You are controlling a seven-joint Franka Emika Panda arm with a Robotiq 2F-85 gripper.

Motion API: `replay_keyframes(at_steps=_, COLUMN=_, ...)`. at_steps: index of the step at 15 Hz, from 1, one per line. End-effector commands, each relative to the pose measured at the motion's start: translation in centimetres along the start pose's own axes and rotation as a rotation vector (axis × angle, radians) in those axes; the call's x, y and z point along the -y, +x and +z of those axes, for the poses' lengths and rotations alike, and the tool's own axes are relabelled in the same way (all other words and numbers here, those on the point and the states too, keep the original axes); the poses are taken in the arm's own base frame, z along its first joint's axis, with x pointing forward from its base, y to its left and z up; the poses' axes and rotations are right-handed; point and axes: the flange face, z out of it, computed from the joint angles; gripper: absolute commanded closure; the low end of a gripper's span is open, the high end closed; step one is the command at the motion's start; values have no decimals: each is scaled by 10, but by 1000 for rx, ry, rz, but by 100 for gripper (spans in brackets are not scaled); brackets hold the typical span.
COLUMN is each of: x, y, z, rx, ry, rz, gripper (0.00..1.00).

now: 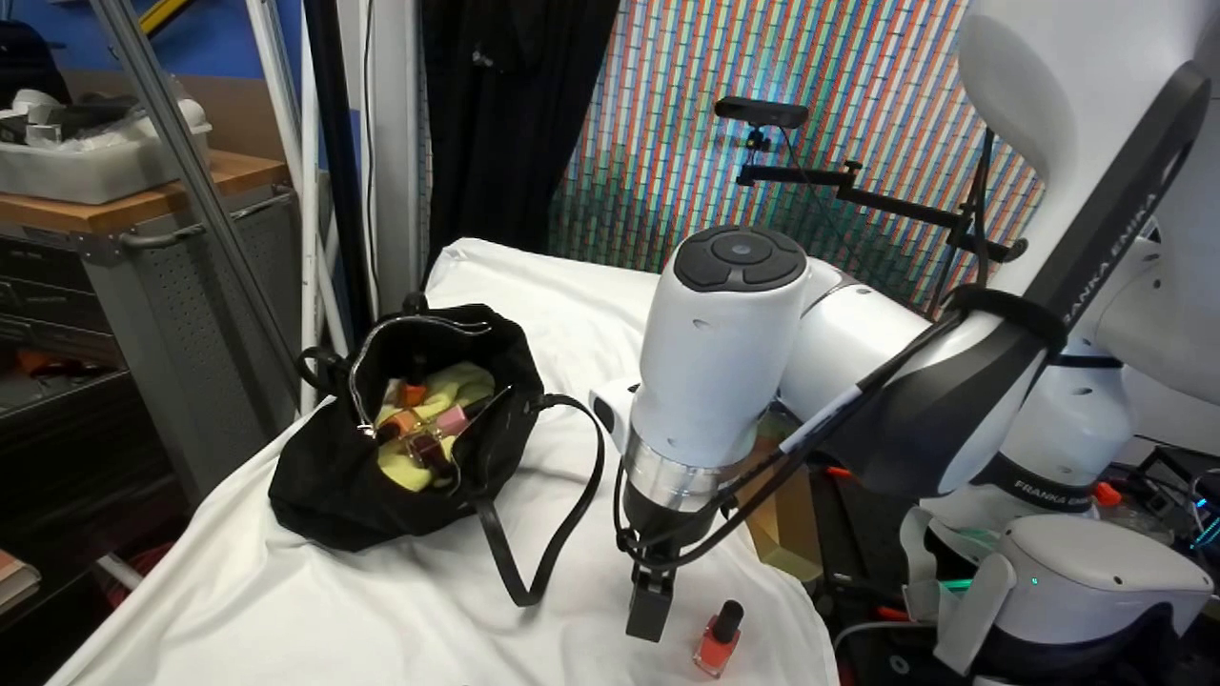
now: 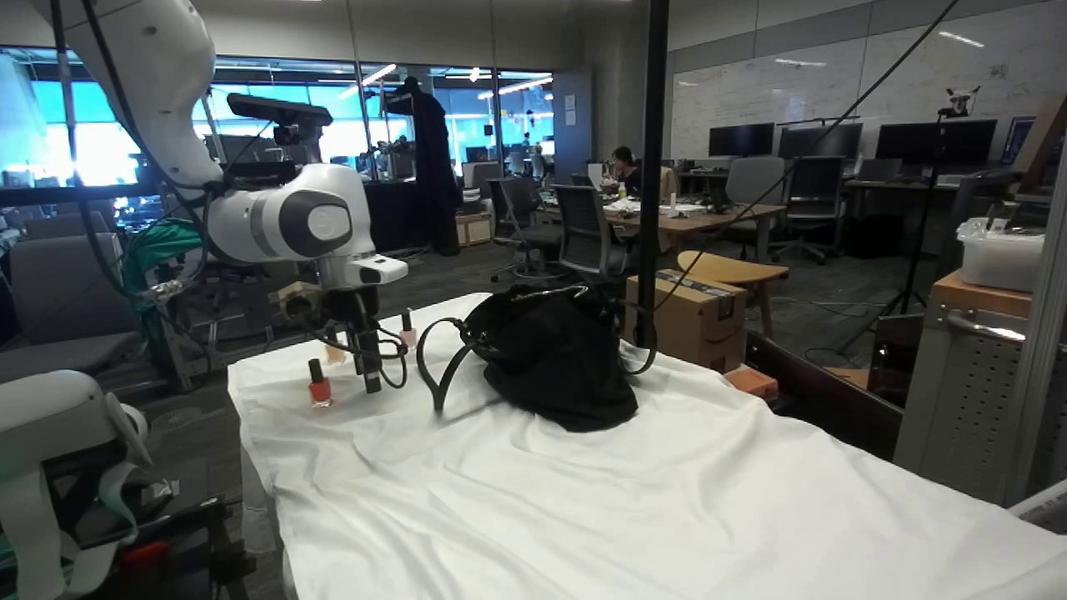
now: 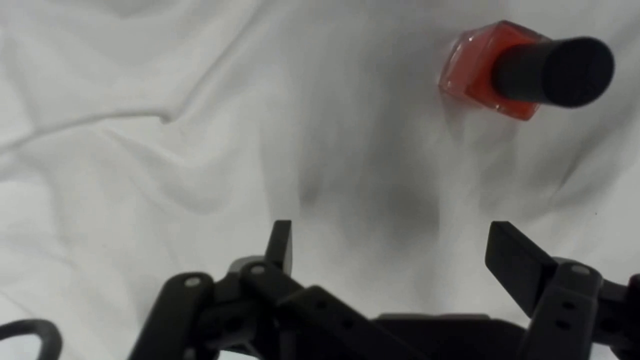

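Hanging spread near red bottle point(image 3: 515, 72) — the gripper point(image 3: 390, 239); arm point(image 1: 1106, 262) reads "FRANKA EMIKA".

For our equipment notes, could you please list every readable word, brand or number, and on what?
"ANKA EMIKA", first letters obscured: arm's dark strip.
"FRANKA EM", ending unclear: robot base collar.
Too small or blurred: marks on cardboard box, white pipe, whiteboard, door notices.
Red bottle: none readable.

Smooth white robot arm point(image 1: 858, 333) with black two-fingered gripper point(image 3: 390, 240).
Small screws point(image 1: 702, 325) dot the shell point(image 1: 720, 372) facing me; it wears a round dark-grey cap point(image 1: 740, 250), a silver ring point(image 1: 672, 476), black cables point(image 1: 810, 443) and a dark stripe point(image 1: 1129, 205) lettered FRANKA EMIKA.
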Motion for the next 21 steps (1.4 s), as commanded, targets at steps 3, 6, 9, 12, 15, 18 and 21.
replay_keyframes(at_steps=3, x=0, y=-16, z=3, rx=-12, ry=17, rz=44, gripper=0)
replay_keyframes(at_steps=6, x=2, y=-23, z=9, rx=-16, ry=25, rz=48, gripper=0)
replay_keyframes(at_steps=9, x=4, y=-28, z=13, rx=-25, ry=37, rz=46, gripper=0)
replay_keyframes(at_steps=12, x=7, y=-31, z=16, rx=-29, ry=45, rz=40, gripper=0)
replay_keyframes(at_steps=15, x=8, y=-30, z=20, rx=-22, ry=46, rz=34, gripper=0)
replay_keyframes(at_steps=18, x=6, y=-26, z=27, rx=-5, ry=52, rz=37, gripper=0)
replay_keyframes(at_steps=21, x=5, y=-24, z=35, rx=11, ry=52, rz=42, gripper=0)
